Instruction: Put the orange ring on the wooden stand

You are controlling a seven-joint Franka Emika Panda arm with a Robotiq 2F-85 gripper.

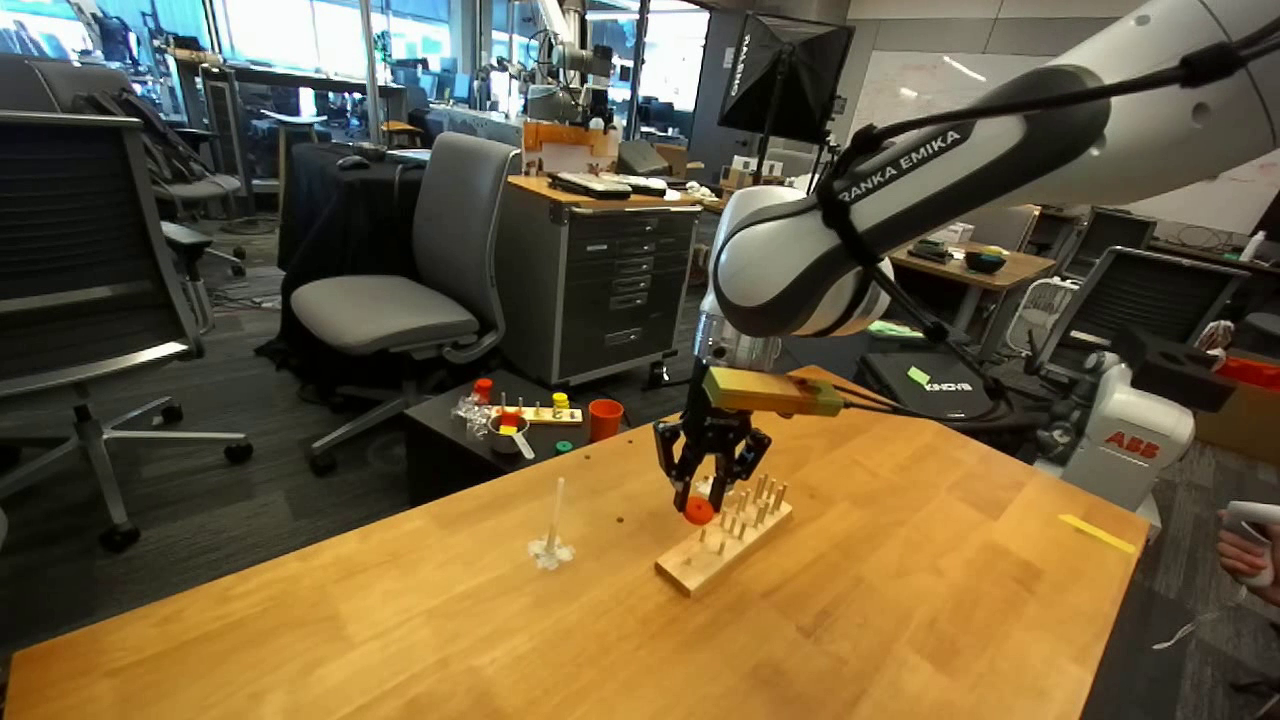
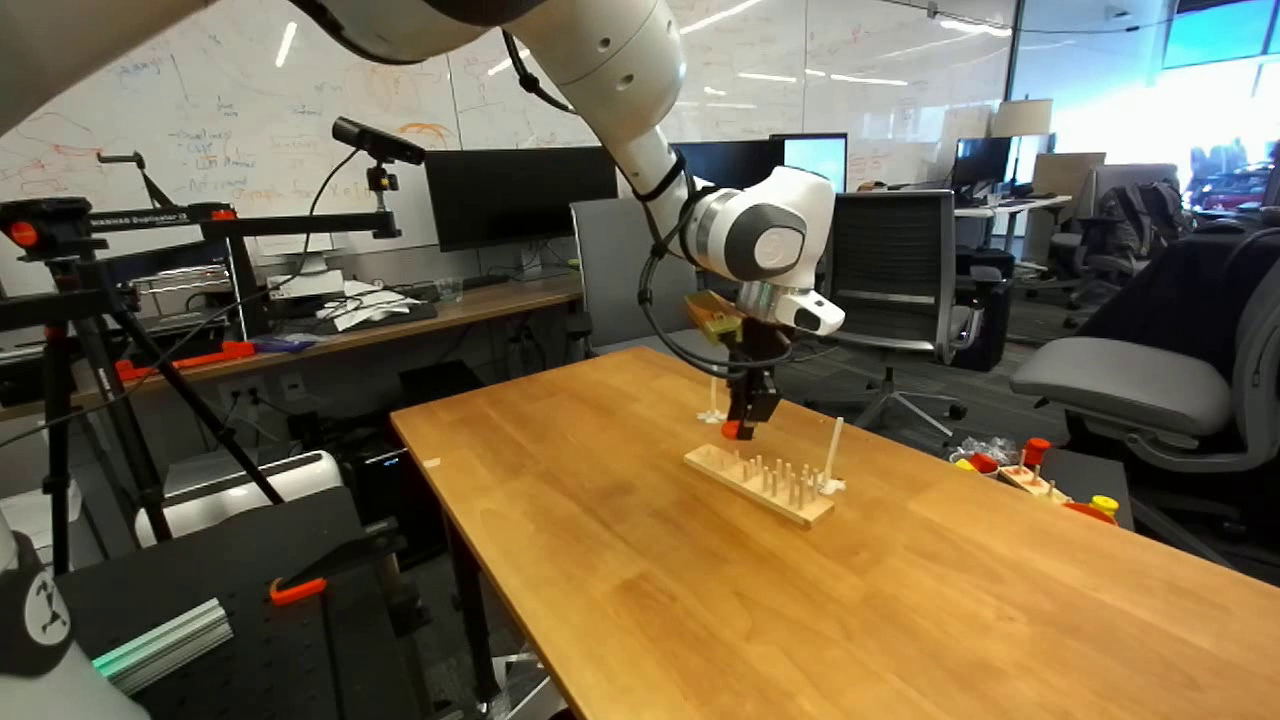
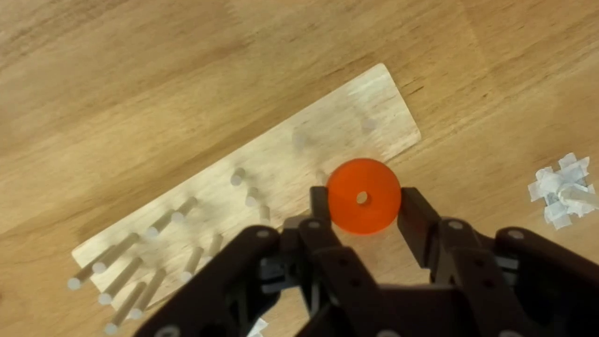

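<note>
In an exterior view, bare tabletop (image 1: 930,620) leaves passage near and right of the wooden stand (image 1: 682,571). Taller pegs (image 1: 782,496) bar its far right end; low ones at the near left leave more headroom. An upright rod (image 1: 556,512) obstructs the left, and in an exterior view a second rod (image 2: 833,452) rises just beyond the tall-pegged end.

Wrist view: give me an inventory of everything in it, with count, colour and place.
Orange ring: one, orange, near the centre, overlapping the stand's edge in this view.
Wooden stand: one, pale wood, diagonal from lower left to above centre.
Pegs: more than ten, pale wood, on the stand; exact count unclear.
Thin rod: one, whitish, at the right edge.
Tape: two patches, white, one around the rod's foot, one cut off at the bottom.
Tabletop: one, brown wood, background.
End effector: one, black, lower part, closed on the ring.
</note>
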